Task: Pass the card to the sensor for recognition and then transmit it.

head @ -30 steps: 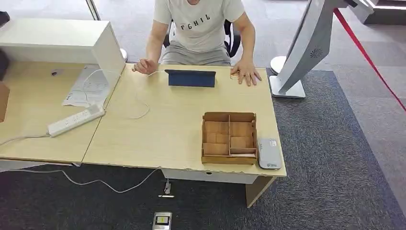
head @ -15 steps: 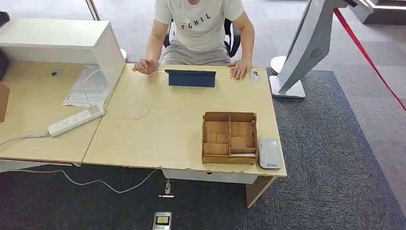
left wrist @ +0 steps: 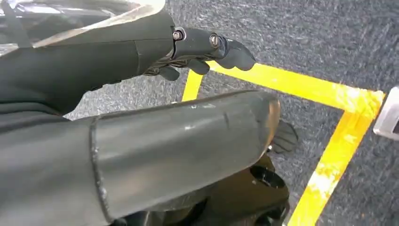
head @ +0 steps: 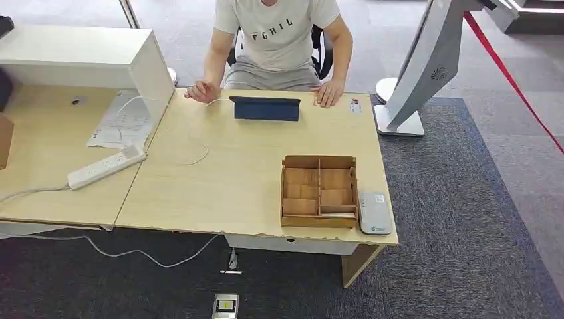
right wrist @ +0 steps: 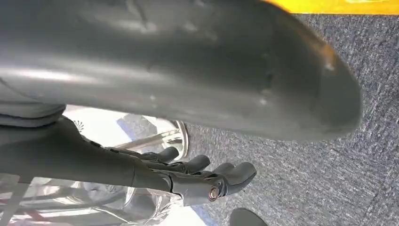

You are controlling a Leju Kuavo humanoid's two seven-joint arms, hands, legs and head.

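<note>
A small white card (head: 354, 104) lies flat on the far right of the wooden table (head: 233, 173), just beside the seated person's hand (head: 329, 94). The grey card sensor (head: 374, 212) sits at the table's near right corner, touching a partitioned wooden box (head: 318, 191). My left hand (left wrist: 141, 56) hangs over the carpet, its fingers (left wrist: 221, 47) stretched away from the thumb (left wrist: 188, 150), holding nothing. My right hand (right wrist: 141, 169) also hangs over the floor with its fingers (right wrist: 211, 176) apart and nothing in it.
A dark blue tablet (head: 265, 108) stands in front of the person. A power strip (head: 105, 166), papers (head: 123, 119) and a white cabinet (head: 86, 56) occupy the left. A white kiosk stand (head: 425, 63) and a red strap (head: 512, 80) are to the right. Yellow floor tape (left wrist: 329, 94) lies below.
The person's hand has drawn back from the far right of the table, uncovering the card that now lies there. My hands show no earlier frames.
</note>
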